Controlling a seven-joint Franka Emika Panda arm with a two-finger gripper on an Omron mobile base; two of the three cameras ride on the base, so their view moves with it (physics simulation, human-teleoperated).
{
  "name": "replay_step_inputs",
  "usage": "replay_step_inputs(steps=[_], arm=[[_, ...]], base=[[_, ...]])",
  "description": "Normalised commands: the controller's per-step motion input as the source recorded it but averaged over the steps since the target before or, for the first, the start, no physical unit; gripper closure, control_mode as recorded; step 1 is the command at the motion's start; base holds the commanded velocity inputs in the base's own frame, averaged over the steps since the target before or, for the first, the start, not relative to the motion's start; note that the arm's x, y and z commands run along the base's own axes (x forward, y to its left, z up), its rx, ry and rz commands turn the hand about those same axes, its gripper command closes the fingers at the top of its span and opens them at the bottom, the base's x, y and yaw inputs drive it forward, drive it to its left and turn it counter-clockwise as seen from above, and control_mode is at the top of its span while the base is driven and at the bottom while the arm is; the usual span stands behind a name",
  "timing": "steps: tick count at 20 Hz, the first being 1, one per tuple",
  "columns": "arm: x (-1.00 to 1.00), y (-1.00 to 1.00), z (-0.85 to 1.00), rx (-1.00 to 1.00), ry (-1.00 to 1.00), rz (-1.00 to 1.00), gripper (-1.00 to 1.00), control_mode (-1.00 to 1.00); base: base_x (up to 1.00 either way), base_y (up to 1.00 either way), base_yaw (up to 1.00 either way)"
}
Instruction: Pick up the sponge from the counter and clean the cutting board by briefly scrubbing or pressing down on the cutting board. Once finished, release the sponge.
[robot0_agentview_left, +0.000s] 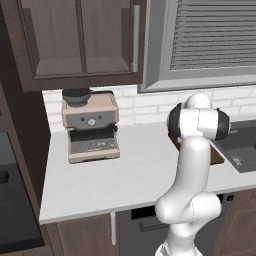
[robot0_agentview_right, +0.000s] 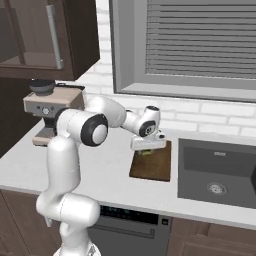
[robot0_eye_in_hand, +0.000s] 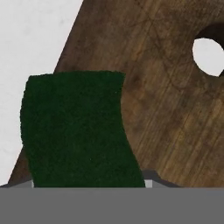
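Observation:
The dark green top of the sponge (robot0_eye_in_hand: 74, 131) takes up the lower left of the hand view, close to the camera, with its right edge bowed inward. The fingertips show on either side of it. Under it lies the dark brown cutting board (robot0_eye_in_hand: 170, 109), which has a round hole near its corner. In the right base view my gripper (robot0_agentview_right: 148, 149) points down over the far end of the cutting board (robot0_agentview_right: 154, 167), shut on the sponge (robot0_agentview_right: 147, 152), which shows as a small greenish-yellow bit against the wood. The off-white counter (robot0_agentview_left: 125, 175) carries the board.
A coffee machine (robot0_agentview_left: 91, 125) stands at the back left of the counter. The dark sink basin (robot0_agentview_right: 217, 172) lies just right of the board. Upper cabinets (robot0_agentview_left: 80, 40) and a window with blinds (robot0_agentview_right: 200, 40) hang above the brick back wall.

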Motion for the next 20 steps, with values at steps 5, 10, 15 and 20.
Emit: replay_step_inputs(steps=[5,10,15,20], arm=[[0.26,0.39,-0.3,0.19,0.0,0.13,1.0,-1.0],[0.05,0.46,-0.09,0.07,-0.01,0.08,1.0,-1.0],[0.04,0.59,0.1,-0.28,-0.03,0.01,1.0,-1.0],[0.44,0.22,0.0,-0.12,0.0,0.0,1.0,-1.0]], base=[[0.0,0.0,0.0],[0.0,0.0,0.0],[0.0,0.0,0.0],[0.0,0.0,0.0]])
